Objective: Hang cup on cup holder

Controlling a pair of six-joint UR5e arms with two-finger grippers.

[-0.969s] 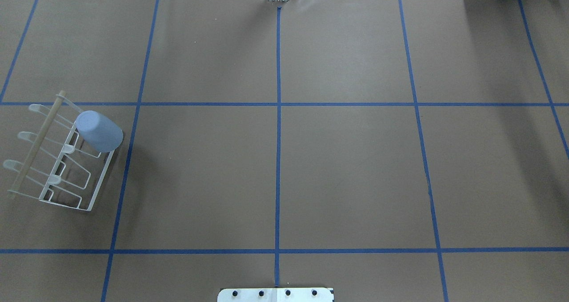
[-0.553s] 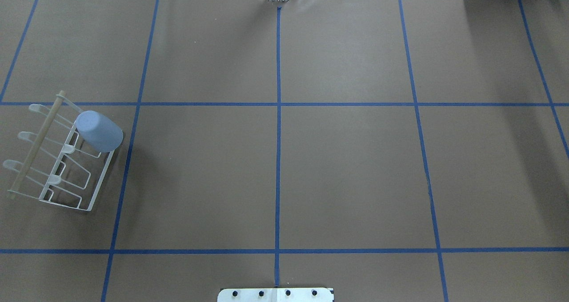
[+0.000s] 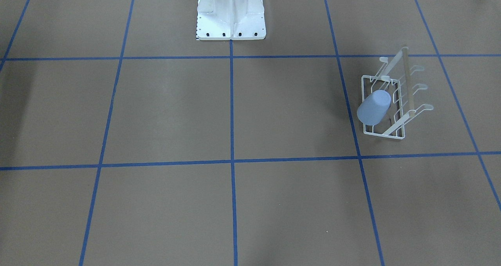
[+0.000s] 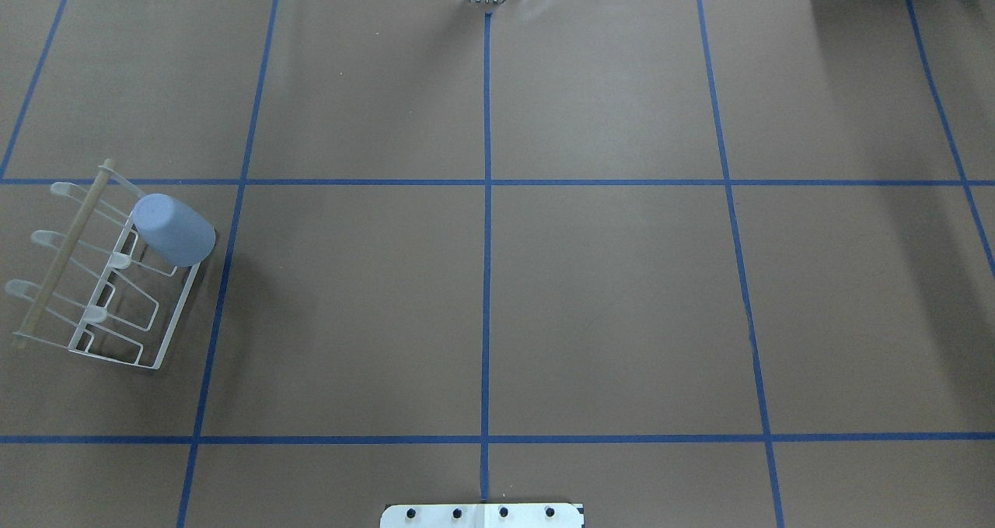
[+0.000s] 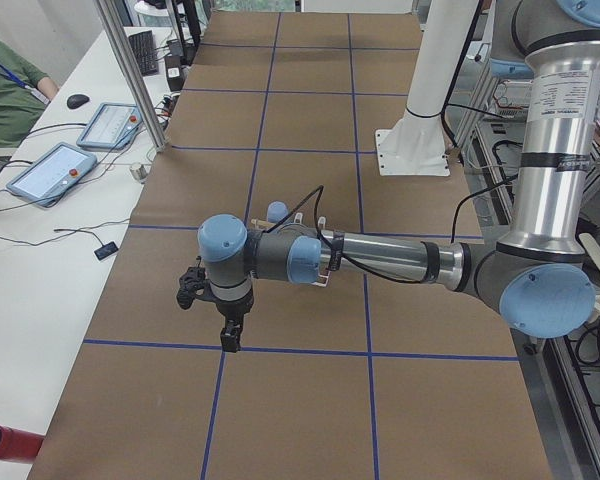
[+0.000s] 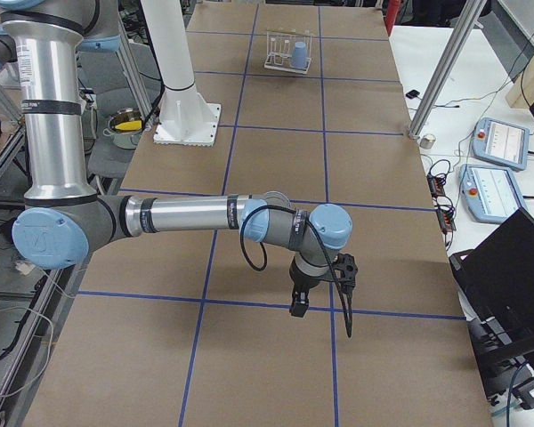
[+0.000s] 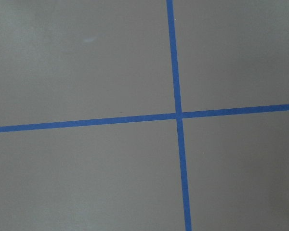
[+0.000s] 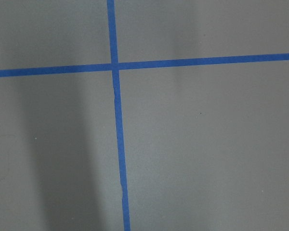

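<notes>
the cup (image 4: 172, 229) sits tipped, bottom up, it seems on a prong at the far end of the cup holder (image 4: 64, 253). the left gripper (image 5: 230, 338) and right gripper (image 6: 298, 307) hang well away from it; i cannot tell how their jaws stand.

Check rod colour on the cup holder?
The rod is light tan wood; cup holder wire is white. Best in overhead exterior.

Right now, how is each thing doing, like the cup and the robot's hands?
cup: hung tilted, mouth down, on the cup holder
cup holder: standing on the table, other prongs bare
left gripper: over the table, open or shut unclear
right gripper: over the table, open or shut unclear
</notes>
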